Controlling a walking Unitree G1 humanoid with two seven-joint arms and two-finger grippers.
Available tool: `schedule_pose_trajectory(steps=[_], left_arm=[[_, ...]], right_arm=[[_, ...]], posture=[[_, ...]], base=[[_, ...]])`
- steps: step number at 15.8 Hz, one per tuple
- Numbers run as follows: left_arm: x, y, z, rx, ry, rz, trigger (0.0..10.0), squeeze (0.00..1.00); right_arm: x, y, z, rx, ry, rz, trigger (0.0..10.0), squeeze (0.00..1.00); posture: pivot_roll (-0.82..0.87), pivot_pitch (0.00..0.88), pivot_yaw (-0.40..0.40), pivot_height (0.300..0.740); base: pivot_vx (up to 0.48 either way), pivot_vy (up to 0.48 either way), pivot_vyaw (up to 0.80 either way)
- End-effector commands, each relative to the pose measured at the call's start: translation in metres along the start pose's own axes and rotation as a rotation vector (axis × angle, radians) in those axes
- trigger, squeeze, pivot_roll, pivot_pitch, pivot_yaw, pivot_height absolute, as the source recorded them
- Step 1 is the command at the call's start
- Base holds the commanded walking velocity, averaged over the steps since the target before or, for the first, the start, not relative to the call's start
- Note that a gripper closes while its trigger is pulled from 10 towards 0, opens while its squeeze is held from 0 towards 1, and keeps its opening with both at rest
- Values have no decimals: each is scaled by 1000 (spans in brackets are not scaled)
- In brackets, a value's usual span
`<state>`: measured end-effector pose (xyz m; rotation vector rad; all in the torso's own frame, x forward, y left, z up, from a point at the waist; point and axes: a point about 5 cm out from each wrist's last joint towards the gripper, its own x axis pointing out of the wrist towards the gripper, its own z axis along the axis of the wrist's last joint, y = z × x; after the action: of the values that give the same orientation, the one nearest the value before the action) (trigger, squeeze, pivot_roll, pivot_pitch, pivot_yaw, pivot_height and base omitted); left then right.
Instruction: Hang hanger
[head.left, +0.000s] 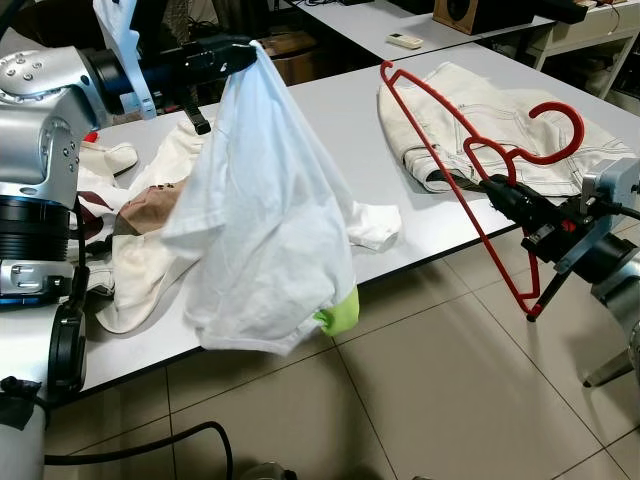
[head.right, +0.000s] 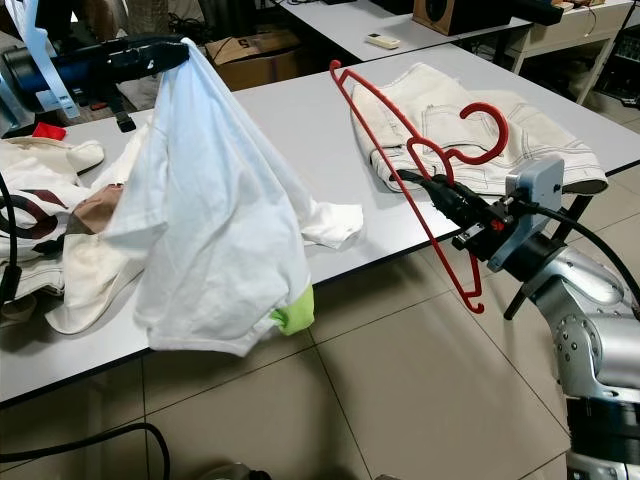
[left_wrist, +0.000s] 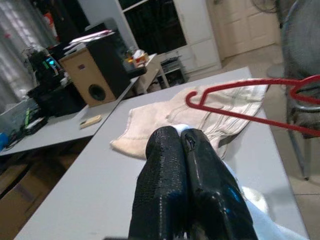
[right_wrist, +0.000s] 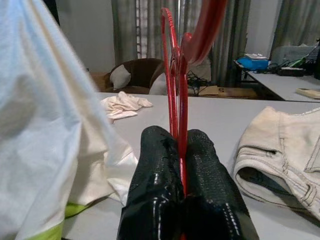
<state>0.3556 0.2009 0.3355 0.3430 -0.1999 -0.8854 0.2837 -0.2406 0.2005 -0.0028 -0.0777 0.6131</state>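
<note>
Right gripper (head.right: 432, 188), jaws clenched on the red hanger (head.right: 400, 160) near its neck, holds it tilted in the air just off the tabletop (head.right: 300, 110) edge, hook uppermost. Left gripper (head.left: 240, 55), jaws clenched on the white shirt (head.left: 265, 210), suspends it above the tabletop. Judged next step: bring one hanger arm into the shirt opening, keeping the cloth taut and the hanger clear of the folded trousers (head.left: 480, 120).

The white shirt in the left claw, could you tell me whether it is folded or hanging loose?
Hanging loose. The left claw pinches the white shirt at its top, and the fabric drapes down past the table edge.
</note>
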Motion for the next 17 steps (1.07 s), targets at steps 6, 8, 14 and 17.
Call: schedule_pose_trajectory(steps=[6, 8, 14, 17], left_arm=[[34, 8, -42, 116, 226, 150, 0, 0], [56, 8, -44, 213, 288, 211, 0, 0], [67, 33, 114, 911, -54, 590, 0, 0], [80, -4, 46, 956, -126, 308, 0, 0]], right_arm=[[4, -10, -4, -4, 13, -101, 10000, 0], [8, -18, -2, -12, 8, -164, 10000, 0], [1, -39, 21, -69, -107, -367, 10000, 0], [4, -24, 13, -53, -140, -372, 10000, 0]], posture=[[-108, 0, 75, 740], [-113, 0, 76, 740], [-138, 0, 105, 740], [-135, 0, 116, 740]], base=[[0, 0, 0], [0, 0, 0], [0, 0, 0], [0, 0, 0]])
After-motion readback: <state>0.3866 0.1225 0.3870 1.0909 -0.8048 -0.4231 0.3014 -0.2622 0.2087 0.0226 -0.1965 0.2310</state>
